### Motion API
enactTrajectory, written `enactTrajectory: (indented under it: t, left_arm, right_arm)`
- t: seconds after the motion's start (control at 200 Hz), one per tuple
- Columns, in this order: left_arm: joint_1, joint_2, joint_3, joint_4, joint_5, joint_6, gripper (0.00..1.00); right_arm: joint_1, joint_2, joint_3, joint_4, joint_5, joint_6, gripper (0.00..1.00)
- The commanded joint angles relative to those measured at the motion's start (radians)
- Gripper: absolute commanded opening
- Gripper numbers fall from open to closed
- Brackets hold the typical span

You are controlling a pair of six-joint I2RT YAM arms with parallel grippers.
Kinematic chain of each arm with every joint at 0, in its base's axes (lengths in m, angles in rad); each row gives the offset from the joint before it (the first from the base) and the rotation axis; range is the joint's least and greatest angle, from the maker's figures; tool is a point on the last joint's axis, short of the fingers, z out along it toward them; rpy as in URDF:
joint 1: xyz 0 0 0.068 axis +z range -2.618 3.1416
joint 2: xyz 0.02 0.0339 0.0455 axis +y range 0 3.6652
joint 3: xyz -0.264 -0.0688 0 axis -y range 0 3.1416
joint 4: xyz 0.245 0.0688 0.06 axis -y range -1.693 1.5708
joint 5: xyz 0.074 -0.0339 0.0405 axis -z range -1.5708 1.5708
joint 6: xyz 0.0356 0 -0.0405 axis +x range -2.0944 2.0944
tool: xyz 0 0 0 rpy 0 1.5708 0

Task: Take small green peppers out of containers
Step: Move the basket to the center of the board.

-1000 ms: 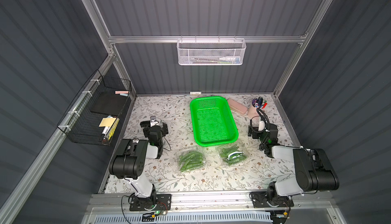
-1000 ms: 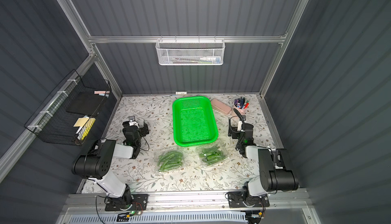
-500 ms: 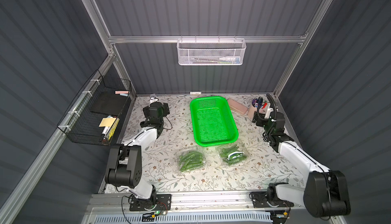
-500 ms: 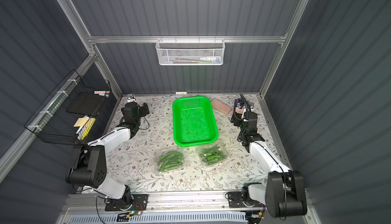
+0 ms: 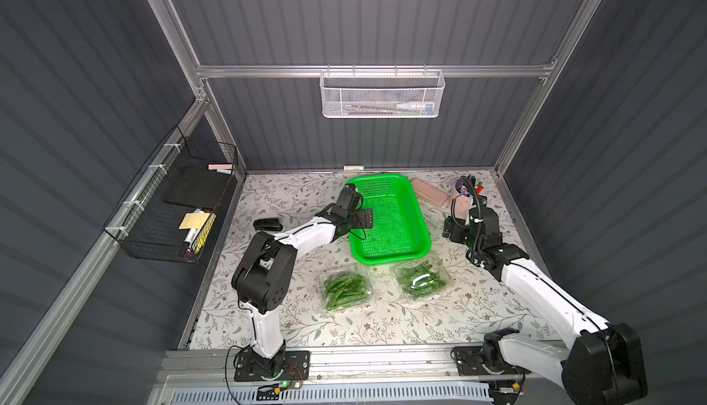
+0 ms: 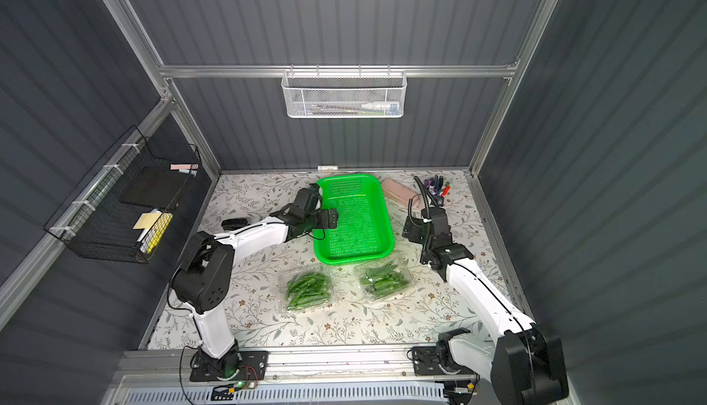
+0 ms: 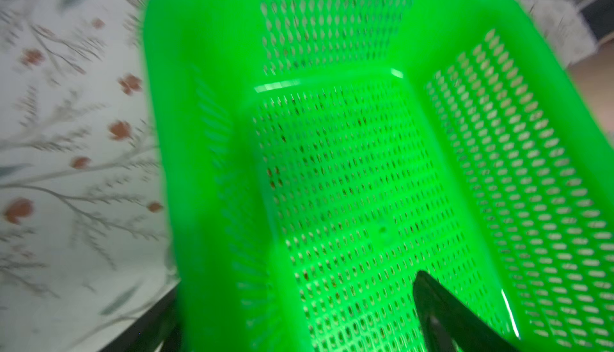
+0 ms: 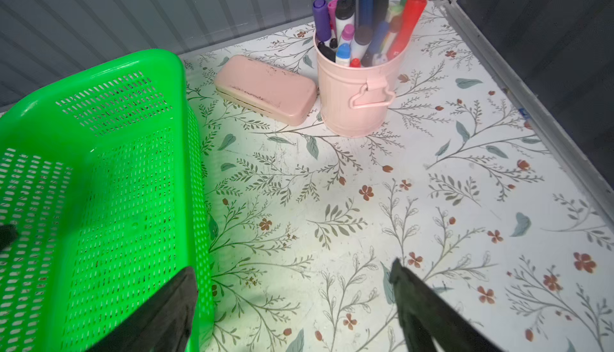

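The left tool (image 5: 363,218) and right tool (image 8: 290,272) stand wide and empty by the green basket (image 5: 390,259). The small green peppers (image 5: 342,288) lie in clear containers (image 5: 442,273) nearer the worktop's front. These thin clamshells may skid or crumple if one is pried unbraced.

Both top views: high above the near edge of the desk (image 5: 382,326), tilted steeply down, facing the back wall (image 5: 363,143). Far off, whole desk in frame. Near-identical pair, slight sideways offset; both share the green basket (image 5: 390,227) (image 6: 354,223) and the two containers (image 5: 346,290). Left wrist view: very close over the green basket (image 7: 349,184), looking along its inside at one end wall, blurred, desk strip alongside. Right wrist view: close, angled down toward the desk's far right corner, catching the basket's side, pink case (image 8: 265,89), marker bucket (image 8: 355,101). Wrist views overlap on the basket.
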Motion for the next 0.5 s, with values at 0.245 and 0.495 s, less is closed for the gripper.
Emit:
enactTrajectory:
  t: [0.245,0.495]
  left_arm:
    - [-0.008,0.113,0.194,-0.281,-0.126,-0.159,0.71]
    - [-0.006,0.220,0.347,-0.388,-0.112,-0.300,0.38]
  right_arm:
    - [0.008,0.018,0.048,-0.046,-0.023,0.022,0.93]
    - [0.022,0.005,0.046,-0.059,-0.050,0.005,0.93]
